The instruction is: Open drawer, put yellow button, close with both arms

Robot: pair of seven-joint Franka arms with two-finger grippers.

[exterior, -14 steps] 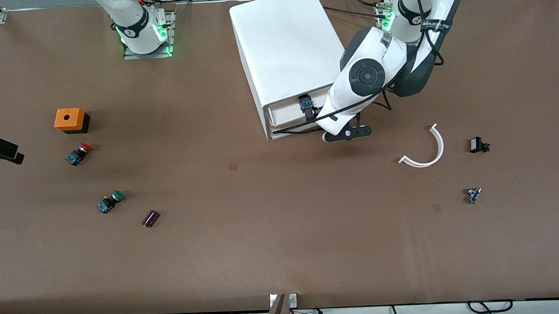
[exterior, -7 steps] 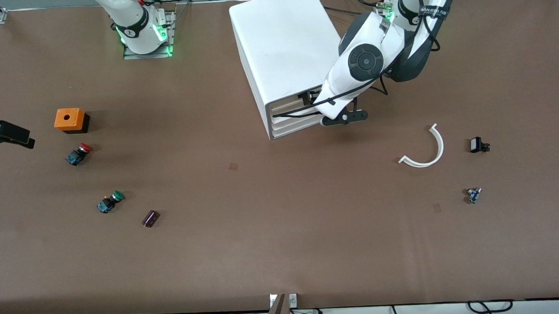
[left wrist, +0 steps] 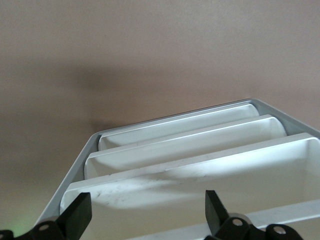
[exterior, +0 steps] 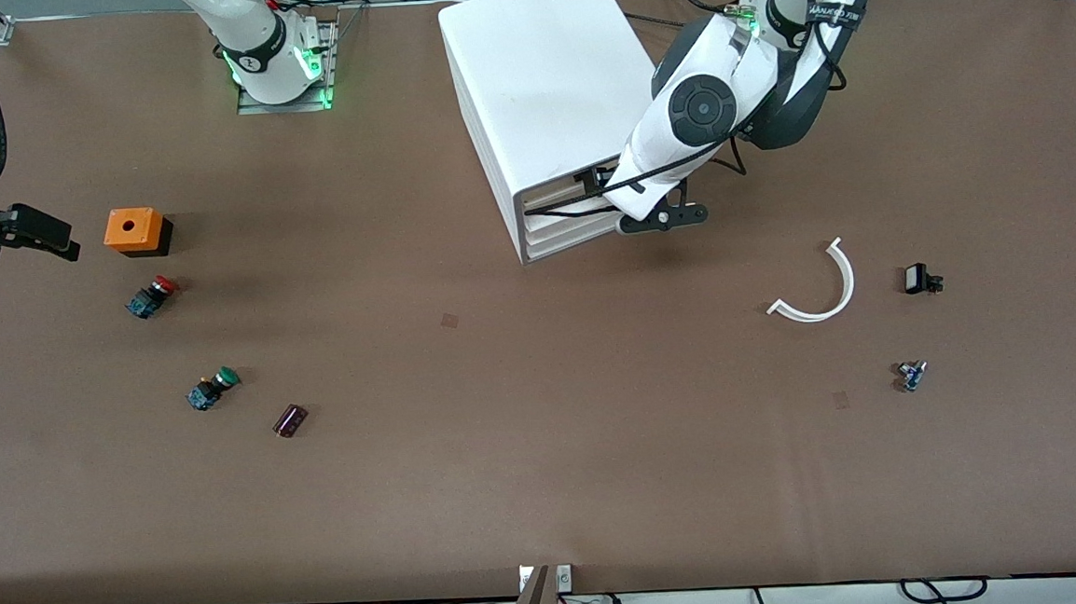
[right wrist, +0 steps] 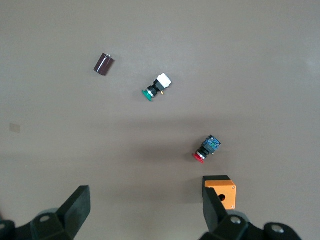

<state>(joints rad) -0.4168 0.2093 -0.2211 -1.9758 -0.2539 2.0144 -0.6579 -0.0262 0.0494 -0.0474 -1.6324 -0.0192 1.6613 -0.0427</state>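
Jaws spread wide on left gripper (left wrist: 142, 217) against top white tray drawer (exterior: 561, 197), nearly shut, yellow button presumably inside, unseen; push square; right gripper (right wrist: 145, 212) gaping, empty, over orange box (exterior: 134, 231)

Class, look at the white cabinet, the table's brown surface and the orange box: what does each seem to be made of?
Cabinet: probably plastic, smooth white with a slight sheen and rounded drawer fronts.
Table: brown, matte, even covering, perhaps paper or felt; the look leaves it open.
Orange box: likely moulded plastic, uniform orange top on a black base.
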